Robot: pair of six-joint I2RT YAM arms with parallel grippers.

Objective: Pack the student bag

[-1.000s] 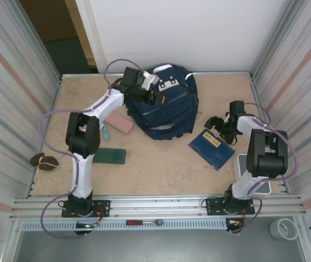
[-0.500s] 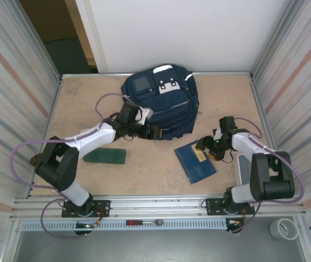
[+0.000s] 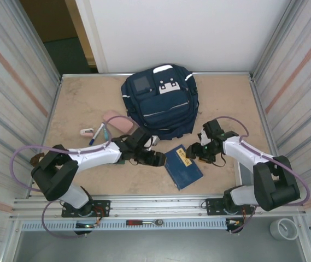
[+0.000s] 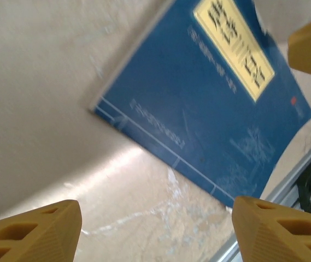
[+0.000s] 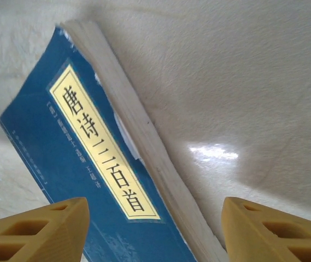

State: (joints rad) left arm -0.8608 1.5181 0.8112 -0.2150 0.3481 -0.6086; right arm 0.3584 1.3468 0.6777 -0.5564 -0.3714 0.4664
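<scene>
We log scuffed beige tabletop (image 3: 78,103), corrugated metal walls (image 3: 13,82); left gripper (image 4: 155,229) and right gripper (image 5: 155,229) both gape, empty, flanking blue booklet (image 3: 182,166); student bag (image 3: 163,103) sits behind

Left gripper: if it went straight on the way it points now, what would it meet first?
Most likely the blue book. The left gripper is open and aimed low at the book's near corner. It might scrape the table just short of the book, since depth is unclear.
</scene>
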